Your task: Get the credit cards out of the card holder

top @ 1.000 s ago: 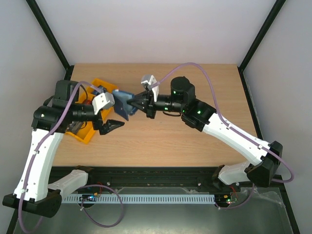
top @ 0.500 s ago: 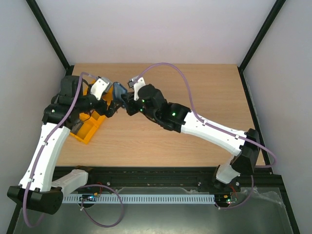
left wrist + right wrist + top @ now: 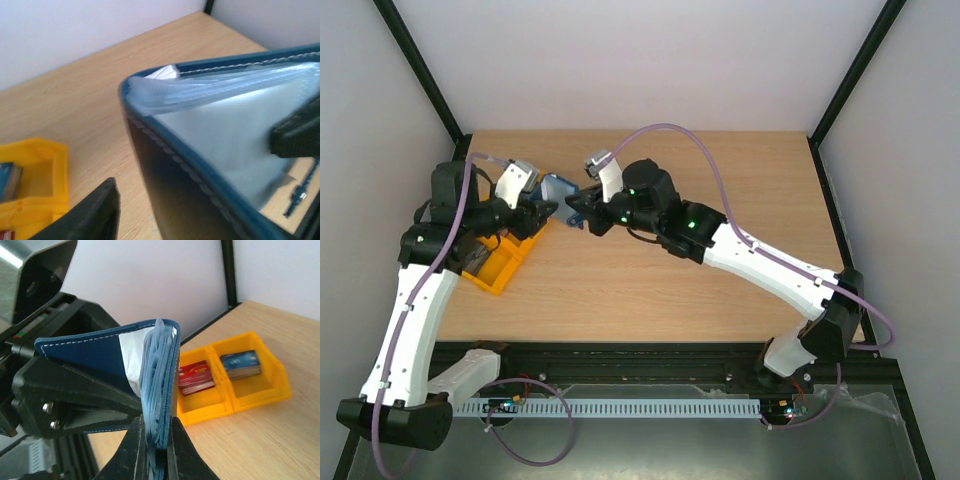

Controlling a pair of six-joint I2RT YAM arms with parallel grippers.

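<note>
In the overhead view the card holder hangs above the table in the upper left of the frame, between the two arms. It is just beyond the upper corner of the orange tray. The right gripper reaches it from the right and the left gripper from the left. In the right wrist view the holder stands on edge and part open, its navy cover spread toward the left of the frame. Its pale blue plastic pockets are bunched in the centre. The right gripper is clamped on the lower edge of those pockets, one finger pressed to each side at the bottom of the frame. Behind the holder, at right, two compartments of the tray hold a stack of red cards and a stack of blue cards. The left wrist view shows the holder filling the frame, its stitched navy edge running diagonally. A corner of a white card shows at the top of the pockets. The left gripper straddles one cover flap with its jaws apart. One finger lies against the clear pocket at right, and the other finger, at lower left, stands clear of the leather with bare table between them.
</note>
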